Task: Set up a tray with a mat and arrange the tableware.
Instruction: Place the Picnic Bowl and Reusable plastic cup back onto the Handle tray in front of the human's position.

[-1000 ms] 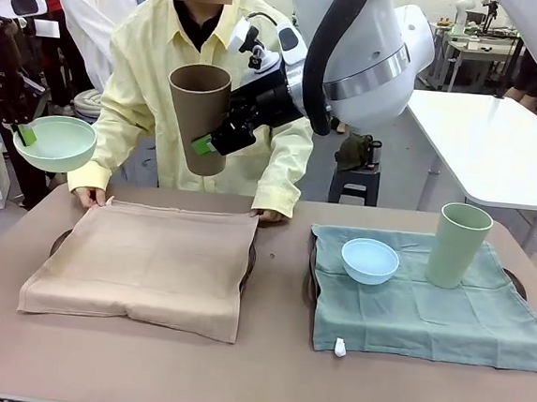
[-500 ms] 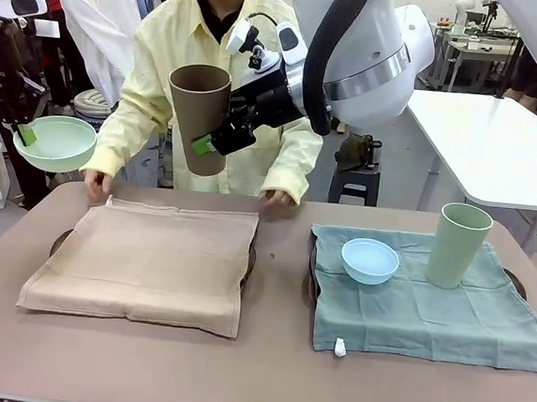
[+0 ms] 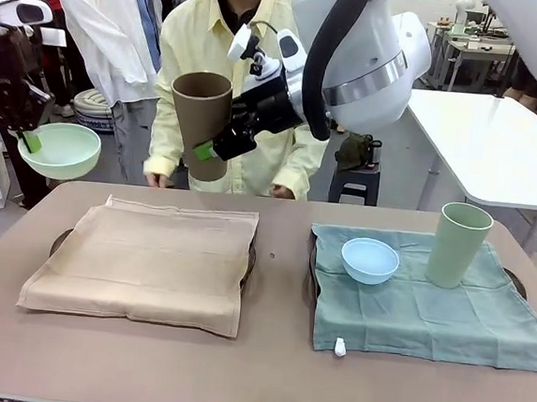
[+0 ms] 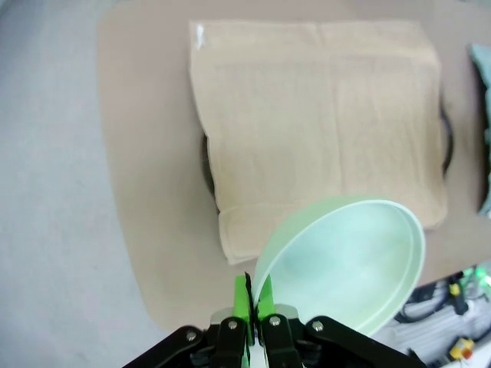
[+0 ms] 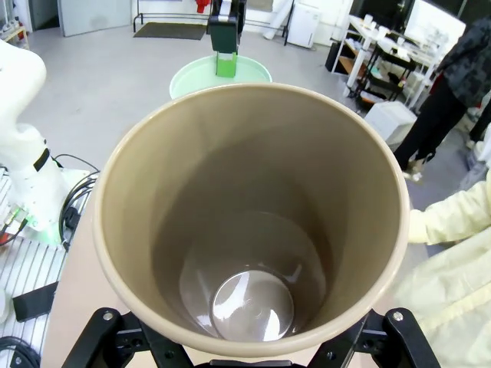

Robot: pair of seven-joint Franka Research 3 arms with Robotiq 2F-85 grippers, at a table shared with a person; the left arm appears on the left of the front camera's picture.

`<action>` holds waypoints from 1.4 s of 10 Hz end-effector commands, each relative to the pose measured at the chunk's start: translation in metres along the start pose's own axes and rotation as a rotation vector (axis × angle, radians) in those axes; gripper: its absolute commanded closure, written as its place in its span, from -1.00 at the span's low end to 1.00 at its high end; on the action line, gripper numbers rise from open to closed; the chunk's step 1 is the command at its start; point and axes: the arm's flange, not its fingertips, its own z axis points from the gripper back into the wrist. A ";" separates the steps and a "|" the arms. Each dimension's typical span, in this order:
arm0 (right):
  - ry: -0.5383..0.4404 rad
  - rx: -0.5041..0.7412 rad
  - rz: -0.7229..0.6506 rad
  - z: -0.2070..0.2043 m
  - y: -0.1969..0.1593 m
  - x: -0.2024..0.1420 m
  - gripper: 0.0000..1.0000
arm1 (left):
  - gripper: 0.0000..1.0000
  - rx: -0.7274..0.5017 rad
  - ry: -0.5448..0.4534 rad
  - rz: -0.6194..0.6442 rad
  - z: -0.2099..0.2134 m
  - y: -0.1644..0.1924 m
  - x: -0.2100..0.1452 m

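**Bowl and tumbler held aloft over a worktop with two laid mats**

The mint green bowl (image 3: 59,149) is held in the air at the left end of the worktop (image 3: 263,375) by the left gripper (image 3: 29,138), whose jaws are pressed together on the bowl's rim; in the left wrist view the rim of the bowl (image 4: 345,264) is seen pinched between the green pads (image 4: 242,297), with the beige mat (image 4: 322,115) lying below.

The brown tumbler (image 3: 201,123) is carried upright and slightly tilted by the right gripper (image 3: 212,145), above the far edge of the beige mat (image 3: 146,261); the jaws are clamped on the tumbler's wall from both sides. In the right wrist view the open mouth of the tumbler (image 5: 253,222) is looked into from above.

The beige mat is spread over a dark tray (image 3: 61,239), of which only the edges are seen. To the right, a grey-green mat (image 3: 428,314) is spread over a second tray (image 3: 514,281). On it the light blue bowl (image 3: 370,261) is set, and the pale green tumbler (image 3: 457,245) is stood upright near it, the two apart.

A person in a yellow shirt (image 3: 206,54) is seen standing at the far side, hands just behind the worktop's far edge.
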 end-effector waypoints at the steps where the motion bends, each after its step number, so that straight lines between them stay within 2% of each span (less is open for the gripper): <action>1: -0.053 0.031 -0.060 -0.027 -0.028 -0.038 -0.66 | 0.92 -0.096 0.040 -0.073 -0.042 -0.002 0.022; 4: -0.104 0.084 -0.052 -0.064 -0.039 -0.083 -0.66 | 0.92 -0.140 0.078 -0.063 -0.091 -0.004 0.036; 7: -0.129 0.133 -0.074 -0.092 -0.042 -0.106 -0.66 | 0.92 -0.153 0.091 -0.048 -0.134 0.001 0.048; 14: -0.056 0.157 -0.059 -0.133 -0.032 -0.138 -0.66 | 0.92 -0.147 0.081 -0.040 -0.178 0.004 0.064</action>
